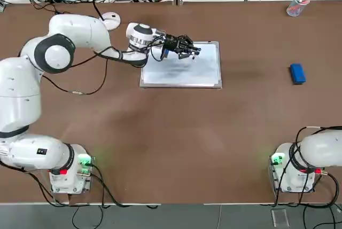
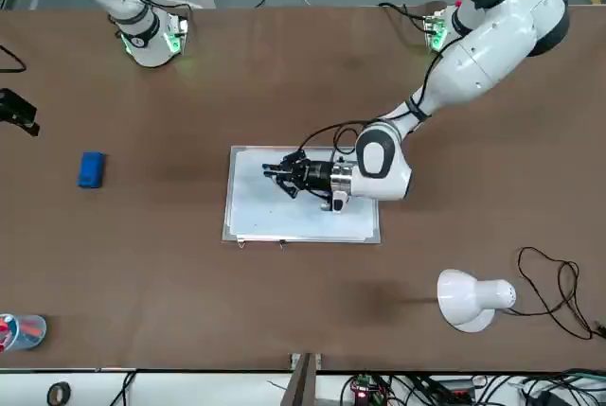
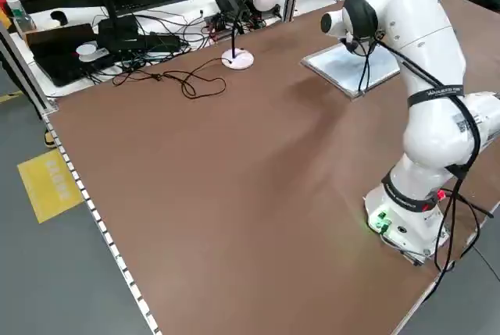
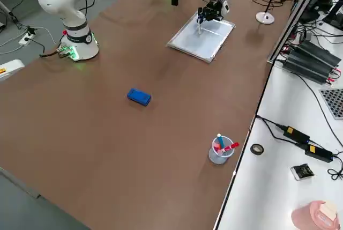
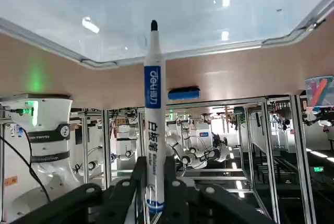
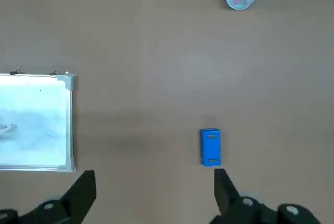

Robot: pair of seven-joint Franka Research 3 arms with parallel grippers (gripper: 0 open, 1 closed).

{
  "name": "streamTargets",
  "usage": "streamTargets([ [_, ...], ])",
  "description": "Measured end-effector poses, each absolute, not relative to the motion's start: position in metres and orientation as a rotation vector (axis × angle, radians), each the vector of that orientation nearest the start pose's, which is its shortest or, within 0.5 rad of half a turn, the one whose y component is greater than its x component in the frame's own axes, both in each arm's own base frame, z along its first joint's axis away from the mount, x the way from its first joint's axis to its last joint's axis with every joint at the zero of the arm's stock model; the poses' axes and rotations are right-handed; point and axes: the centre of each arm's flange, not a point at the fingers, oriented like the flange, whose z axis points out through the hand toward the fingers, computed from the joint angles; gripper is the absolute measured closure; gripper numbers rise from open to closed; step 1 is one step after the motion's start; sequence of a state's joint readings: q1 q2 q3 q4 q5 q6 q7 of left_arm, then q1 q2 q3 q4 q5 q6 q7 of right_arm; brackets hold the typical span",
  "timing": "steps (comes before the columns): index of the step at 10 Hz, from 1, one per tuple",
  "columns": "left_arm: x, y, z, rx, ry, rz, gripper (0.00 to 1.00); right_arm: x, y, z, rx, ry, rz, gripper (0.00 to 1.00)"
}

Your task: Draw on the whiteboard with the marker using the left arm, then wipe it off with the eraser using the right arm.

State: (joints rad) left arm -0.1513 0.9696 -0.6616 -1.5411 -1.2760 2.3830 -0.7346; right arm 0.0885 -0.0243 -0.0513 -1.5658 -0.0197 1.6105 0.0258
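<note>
**Left tool holds the marker over the whiteboard**

The left arm stretches out across the brown desk. Its tool is clenched on the marker, which points down across the fingers, dark tip leading. The whiteboard lies flat on the desk directly beneath this tool, and the marker tip sits over about the middle of the board. Whether the tip touches the surface cannot be told. Faint grey smudges show on the board below the tool.

The right arm is parked upright over its base at the desk's near edge. Its tool hangs high with the fingers spread wide, grasping nothing. The eraser lies on the desk just beyond this tool, well apart from the whiteboard. A clear cup of red items stands farther off, near the desk's far edge.
</note>
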Motion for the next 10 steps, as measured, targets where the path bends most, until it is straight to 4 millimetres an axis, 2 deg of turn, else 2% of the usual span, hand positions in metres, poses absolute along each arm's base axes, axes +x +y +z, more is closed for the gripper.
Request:
streamTargets([
  [6,0.546,-0.462,0.160,1.595,1.211,-1.139,0.83,0.551,0.019,0.644,-3.156,-0.020,-0.109,0.00],
  [10,0.551,-0.462,0.160,1.604,1.202,-1.117,0.83,0.551,0.019,0.643,-3.156,-0.020,-0.108,0.00],
])
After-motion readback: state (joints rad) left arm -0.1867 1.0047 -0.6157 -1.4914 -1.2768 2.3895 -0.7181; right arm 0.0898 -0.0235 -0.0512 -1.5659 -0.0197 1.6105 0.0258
